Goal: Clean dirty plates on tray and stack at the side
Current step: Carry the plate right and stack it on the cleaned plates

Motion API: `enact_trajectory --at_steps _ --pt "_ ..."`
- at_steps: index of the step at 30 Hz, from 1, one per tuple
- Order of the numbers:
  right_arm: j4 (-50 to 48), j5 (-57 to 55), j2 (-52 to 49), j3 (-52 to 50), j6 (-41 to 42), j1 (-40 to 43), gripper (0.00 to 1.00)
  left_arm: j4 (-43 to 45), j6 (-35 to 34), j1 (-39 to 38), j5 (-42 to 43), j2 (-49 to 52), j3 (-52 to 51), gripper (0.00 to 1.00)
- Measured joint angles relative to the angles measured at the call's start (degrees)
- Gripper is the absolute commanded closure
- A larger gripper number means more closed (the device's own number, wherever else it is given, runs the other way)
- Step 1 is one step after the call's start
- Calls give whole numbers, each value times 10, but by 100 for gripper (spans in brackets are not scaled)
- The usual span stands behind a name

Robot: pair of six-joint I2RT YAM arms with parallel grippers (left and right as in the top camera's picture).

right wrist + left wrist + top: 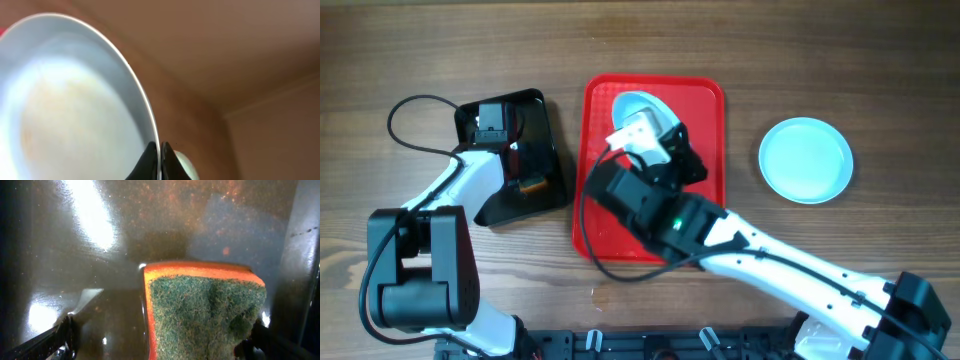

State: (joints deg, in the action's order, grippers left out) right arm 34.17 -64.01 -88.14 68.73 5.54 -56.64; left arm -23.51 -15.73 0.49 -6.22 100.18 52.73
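Observation:
My right gripper (655, 138) is shut on the rim of a pale plate (638, 103) and holds it tilted up on edge over the red tray (710, 110). In the right wrist view the fingers (160, 156) pinch that rim, and the plate's face (75, 110) shows a faint orange smear. A second plate (806, 160) lies flat on the table to the right of the tray. A third plate is not visible. My left gripper (520, 165) is open inside the black tray, its fingers (160, 342) wide on either side of the sponge.
The small black tray (548, 150) stands left of the red tray and looks wet. An orange sponge with a green scouring face (205, 310) lies in it. A black cable (405, 125) loops at the far left.

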Motion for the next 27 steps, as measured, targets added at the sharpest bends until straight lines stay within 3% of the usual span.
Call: enact_trajectory --at_steps 6,11,19,23,27 --pt "91 150 24 0 115 117 96 0 0 0 -1 0 0 0" --pt "119 311 75 0 157 279 96 0 0 0 -2 0 0 0" --pt "133 558 68 -9 174 592 96 0 0 0 -2 0 0 0" --pt "130 614 30 -35 173 687 96 0 0 0 -2 0 0 0" --pt "130 636 -10 -70 168 727 96 0 0 0 -2 0 0 0"
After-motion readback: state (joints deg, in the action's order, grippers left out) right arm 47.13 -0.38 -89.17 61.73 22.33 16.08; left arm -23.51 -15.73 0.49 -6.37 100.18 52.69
